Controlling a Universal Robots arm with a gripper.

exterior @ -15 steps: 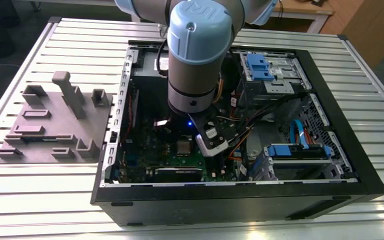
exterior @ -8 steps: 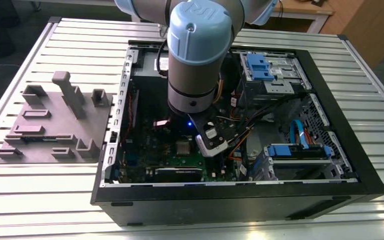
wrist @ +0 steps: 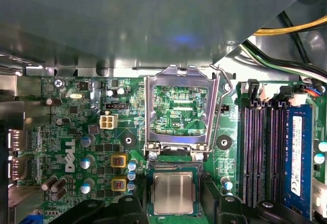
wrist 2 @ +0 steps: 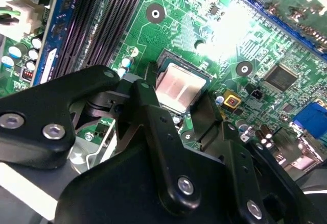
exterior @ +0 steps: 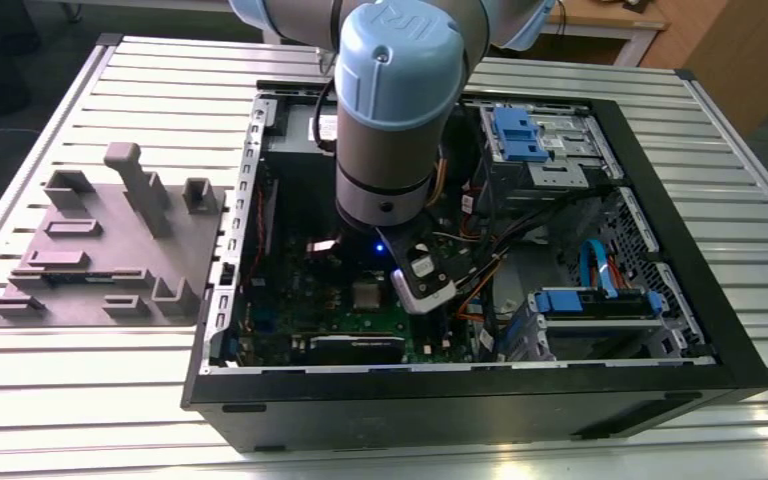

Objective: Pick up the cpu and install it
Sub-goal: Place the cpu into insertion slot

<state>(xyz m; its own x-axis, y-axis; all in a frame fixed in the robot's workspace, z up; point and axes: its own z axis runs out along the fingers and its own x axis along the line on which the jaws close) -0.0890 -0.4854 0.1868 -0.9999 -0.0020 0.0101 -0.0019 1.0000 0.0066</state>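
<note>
**Position.** The cpu (wrist: 173, 193) lies flat inside the socket (wrist: 149, 183) on the motherboard (wrist: 92, 132). The motherboard sits within the open computer case (exterior: 491, 400), which occupies the middle of the desk (exterior: 117, 400).

**Jaws.** The gripper (wrist 2: 175, 97) hangs directly over the chip. Its jaws are spread, one on each side of the chip, with a strip of socket rim showing between chip and jaw in the first wrist view. They appear not to pinch it.

**Hazards (judgement).**
- The load plate (wrist: 150, 112) stands raised and the lever (wrist: 220, 106) is released, so nothing clamps the chip. A jaw brushing an edge could tilt or shift it and bend the contacts beneath.
- Whether the chip is fully seated cannot be confirmed, and pressing on a skewed chip risks damage.
- Small capacitors (wrist: 132, 168) stand just beside one jaw, and sideways travel could strike them.
</note>
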